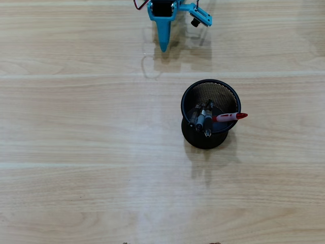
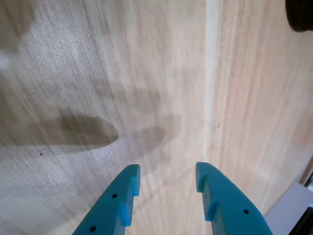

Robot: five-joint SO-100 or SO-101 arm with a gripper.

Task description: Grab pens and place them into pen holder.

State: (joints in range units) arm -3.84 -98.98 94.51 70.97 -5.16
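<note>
The pen holder, a round black mesh cup, stands right of centre in the overhead view. Three black pens lean together inside it. A red pen also sits in it, its end poking out over the right rim. My blue gripper is at the top edge, well away from the cup, up and to the left of it. In the wrist view my gripper is open over bare wood, with nothing between the fingers. A dark patch at the top right corner may be the holder.
The table is light wood planks with pale seams. A grey edge shows at the lower right of the wrist view.
</note>
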